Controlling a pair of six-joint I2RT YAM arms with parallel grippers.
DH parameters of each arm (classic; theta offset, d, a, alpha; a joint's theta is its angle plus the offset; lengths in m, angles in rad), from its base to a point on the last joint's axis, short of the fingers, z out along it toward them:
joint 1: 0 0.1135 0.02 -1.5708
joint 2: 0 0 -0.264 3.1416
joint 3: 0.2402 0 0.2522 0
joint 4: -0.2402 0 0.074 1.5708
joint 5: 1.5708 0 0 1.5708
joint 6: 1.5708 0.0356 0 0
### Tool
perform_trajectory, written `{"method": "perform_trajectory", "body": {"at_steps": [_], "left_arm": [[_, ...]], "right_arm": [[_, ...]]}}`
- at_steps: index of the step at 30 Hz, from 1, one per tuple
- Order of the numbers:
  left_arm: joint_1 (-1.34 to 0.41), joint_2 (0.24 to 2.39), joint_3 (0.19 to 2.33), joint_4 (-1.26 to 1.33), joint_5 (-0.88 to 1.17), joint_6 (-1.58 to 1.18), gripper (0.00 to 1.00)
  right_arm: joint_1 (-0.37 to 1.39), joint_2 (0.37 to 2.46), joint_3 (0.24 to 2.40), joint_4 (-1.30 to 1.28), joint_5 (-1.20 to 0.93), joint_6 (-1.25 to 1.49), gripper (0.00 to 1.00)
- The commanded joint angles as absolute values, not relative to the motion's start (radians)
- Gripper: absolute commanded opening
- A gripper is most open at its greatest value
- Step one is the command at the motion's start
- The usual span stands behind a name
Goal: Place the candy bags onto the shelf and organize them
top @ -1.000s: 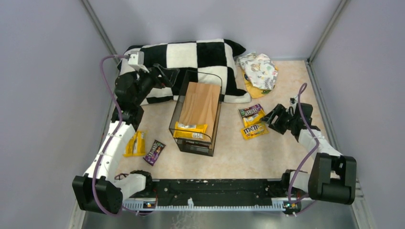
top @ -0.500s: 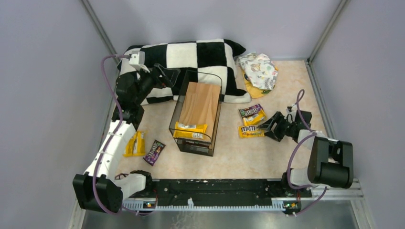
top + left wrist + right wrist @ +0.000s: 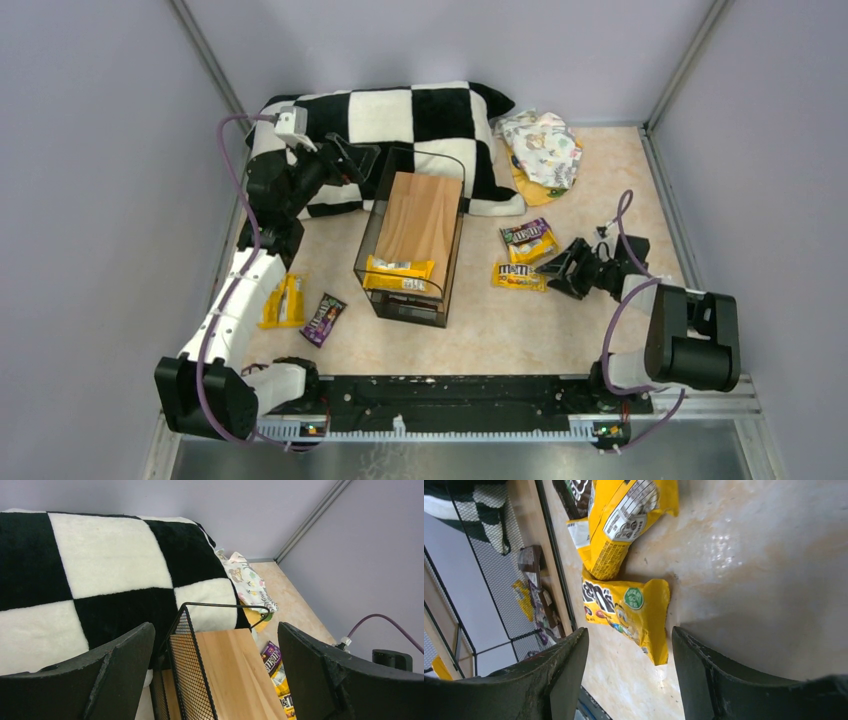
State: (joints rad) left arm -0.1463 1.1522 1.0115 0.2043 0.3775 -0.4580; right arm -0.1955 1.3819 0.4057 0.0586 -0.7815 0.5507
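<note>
The left arm (image 3: pixel 235 300) and right arm (image 3: pixel 690 338) have white shells, black joints, matte black jaws, purple cables (image 3: pixel 378 615).

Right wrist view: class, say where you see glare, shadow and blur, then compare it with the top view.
Right wrist view: a white glare patch sits on the table; a dark shadow lies on it beside the fingers; the fingers are soft-edged, while the yellow bag ahead of them is sharp. Top view: even light, faint shadows, and the shelf is crisp.

M&M's brand print across the yellow candy bag (image 3: pixel 629 612)
</note>
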Motion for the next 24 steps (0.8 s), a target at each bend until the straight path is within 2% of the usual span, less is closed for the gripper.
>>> {"method": "perform_trajectory", "body": {"at_steps": [1,6,8,19,24], "left_arm": [[-0.144,1.155,1.017,0.253,0.385,-0.462,0.99],[-0.143,1.152,1.02,0.253,0.394,-0.465,0.99],[-0.143,1.15,1.019,0.254,0.395,-0.466,0.99],[-0.143,1.16,1.019,0.254,0.397,-0.471,0.99],[-0.143,1.16,1.018,0.254,0.396,-0.471,0.99]], "right_arm": [[-0.225,1.382,0.419,0.046,-0.695,0.516,0.63],[-0.149,1.433,0.416,0.097,-0.749,0.526,0.61],[-0.116,1.45,0.405,0.124,-0.746,0.544,0.56],[-0.105,1.47,0.373,0.271,-0.761,0.614,0.14],[-0.104,1.435,0.362,0.294,-0.772,0.632,0.0]]}}
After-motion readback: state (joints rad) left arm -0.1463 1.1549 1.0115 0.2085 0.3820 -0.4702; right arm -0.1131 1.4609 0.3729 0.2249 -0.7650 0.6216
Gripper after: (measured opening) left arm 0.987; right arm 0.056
